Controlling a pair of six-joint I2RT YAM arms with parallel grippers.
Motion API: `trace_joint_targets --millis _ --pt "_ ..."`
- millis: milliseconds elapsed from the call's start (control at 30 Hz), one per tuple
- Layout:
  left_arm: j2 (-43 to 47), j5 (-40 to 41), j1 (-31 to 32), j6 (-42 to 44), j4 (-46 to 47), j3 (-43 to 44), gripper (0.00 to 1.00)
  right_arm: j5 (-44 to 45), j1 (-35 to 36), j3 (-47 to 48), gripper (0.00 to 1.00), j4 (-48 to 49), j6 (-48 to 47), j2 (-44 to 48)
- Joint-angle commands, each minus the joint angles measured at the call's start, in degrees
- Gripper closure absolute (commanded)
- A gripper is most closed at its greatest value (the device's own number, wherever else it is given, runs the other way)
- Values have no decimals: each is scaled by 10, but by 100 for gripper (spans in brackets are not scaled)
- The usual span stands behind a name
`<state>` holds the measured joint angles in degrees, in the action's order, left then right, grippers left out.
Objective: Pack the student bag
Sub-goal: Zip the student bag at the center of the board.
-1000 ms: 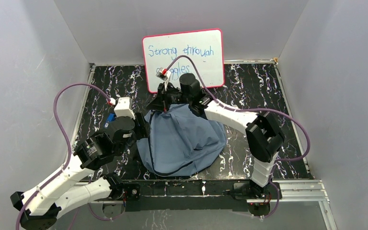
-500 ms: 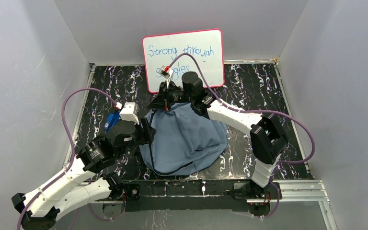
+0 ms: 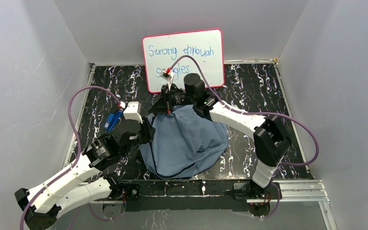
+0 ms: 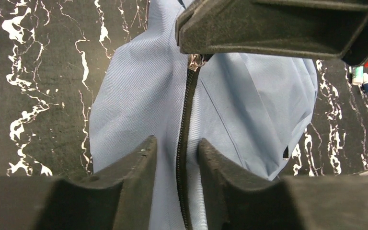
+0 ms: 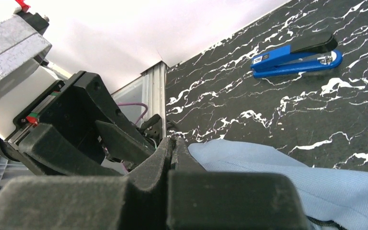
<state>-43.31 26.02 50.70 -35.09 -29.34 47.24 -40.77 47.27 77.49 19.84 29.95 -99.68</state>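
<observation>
Right gripper (image 5: 173,143) first: its jaws are pressed flat together, and the grey-blue cloth of the student bag (image 3: 187,139) rises to a peak right at their tips. I read that as a pinch on the zipper's pull tab, holding it up off the table (image 3: 268,86).

Over to my left gripper (image 4: 177,143): jaws apart, tips pointing down at the bag. The dark zipper (image 4: 184,124) runs straight through the gap between them, with cloth on either side. I can't make out whether the pads are touching the fabric.

Ahead of the left jaws, the zipper pull (image 4: 196,61) sits between my right fingers. The track between pull and left jaws looks shut.

Beyond my right jaws, well apart from the bag, a blue stapler (image 5: 294,55) lies on the marble top, outside the bag. The pink-framed whiteboard (image 3: 184,57) stands behind it all.

So my call is that we're early, at the stage of getting the bag open, with nothing visibly packed.

The next move wants the left jaws closed where they are, on the zipper track and cloth, while the right gripper draws the pull. The right pinch has to stay firm so the seam is taut, because this fabric is floppy and will bunch if it slackens.
</observation>
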Motion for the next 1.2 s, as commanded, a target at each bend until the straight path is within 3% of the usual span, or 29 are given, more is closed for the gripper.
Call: trace_joint_targets --millis 0,133,167,767,1167 --pt "7 34 0 0 19 -13 71 -19 0 5 100 55 7 64" --pt "14 33 0 -5 15 -17 97 19 -1 9 100 21 -29 62" --pt "16 34 -1 -6 13 -18 100 38 -1 10 100 9 -41 60" --pt "48 23 -1 -29 -14 -14 100 448 -7 73 100 -92 -186 -84" --pt "62 51 0 -45 -68 -3 100 558 -20 56 100 -125 -268 -120"
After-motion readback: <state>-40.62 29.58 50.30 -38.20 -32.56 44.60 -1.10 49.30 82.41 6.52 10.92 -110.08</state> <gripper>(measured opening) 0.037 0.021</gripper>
